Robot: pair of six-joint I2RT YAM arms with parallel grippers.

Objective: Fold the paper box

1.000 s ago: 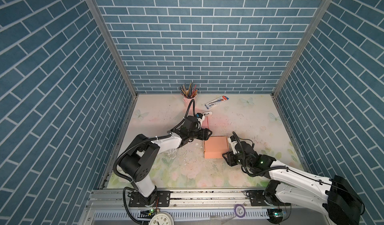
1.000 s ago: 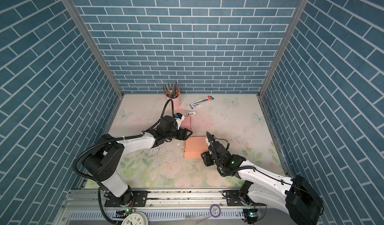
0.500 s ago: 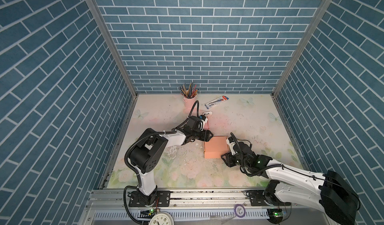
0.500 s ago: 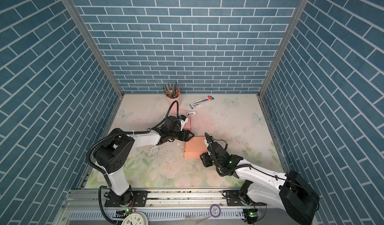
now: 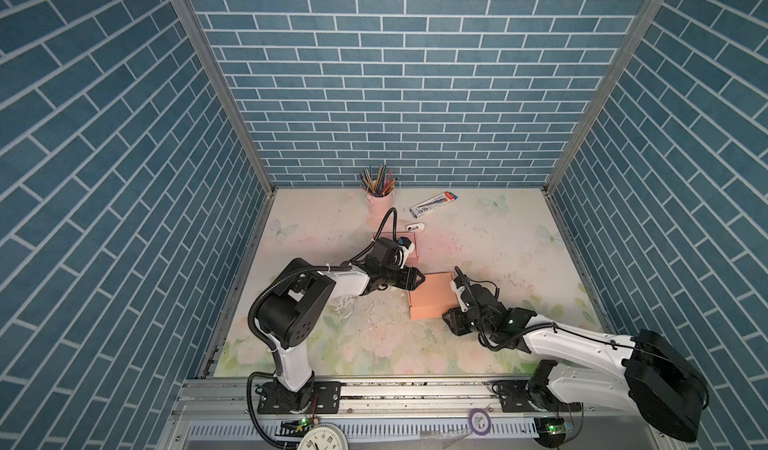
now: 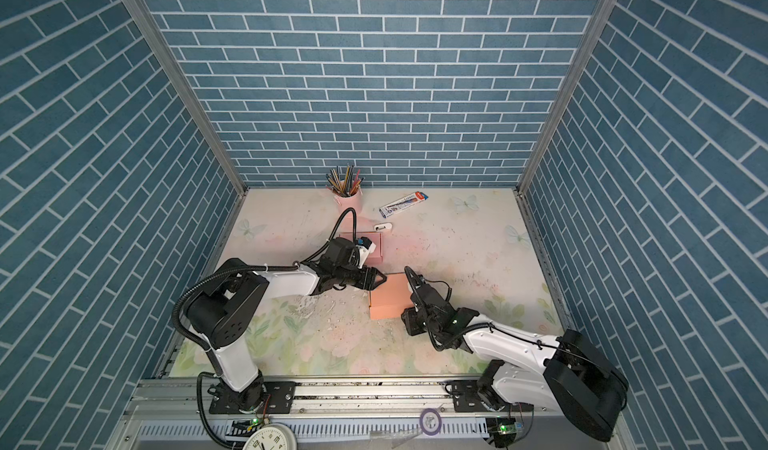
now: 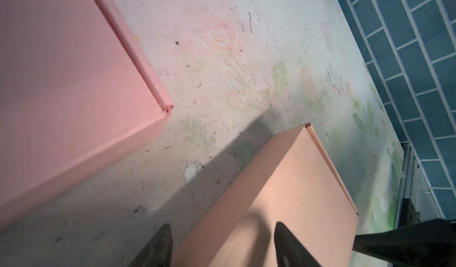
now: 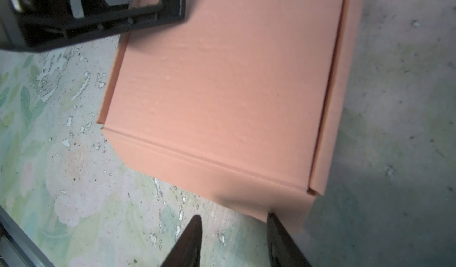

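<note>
The left tool [image 7: 223, 246] is open: one finger [image 7: 287, 251] hangs over the lid and the other stays outside it, over the bare surface, so nothing is gripped. The right tool [image 8: 235, 241] is open too, with only the floral-printed bench [image 8: 61, 179] between its jaws. I think they come from opposite corners so that the box cannot slide when one of them pushes.

The task's thing, the peach-coloured cardboard box [image 5: 432, 298], lies on the bench directly in front of both tools, between them. Its lid is down and flat, so the folding looks almost finished. A second, pink cardboard box [image 7: 74, 80] lies close beside the left tool, on the side turned to the back wall, apart from the peach one; it seems set aside.

One finger [image 8: 280, 243] of the right tool touches the near wall of the box by its corner, probably to press it in. At this corner a little slot [image 8: 311, 191] stands open beside the side flap, so the closing is perhaps not complete.
</note>
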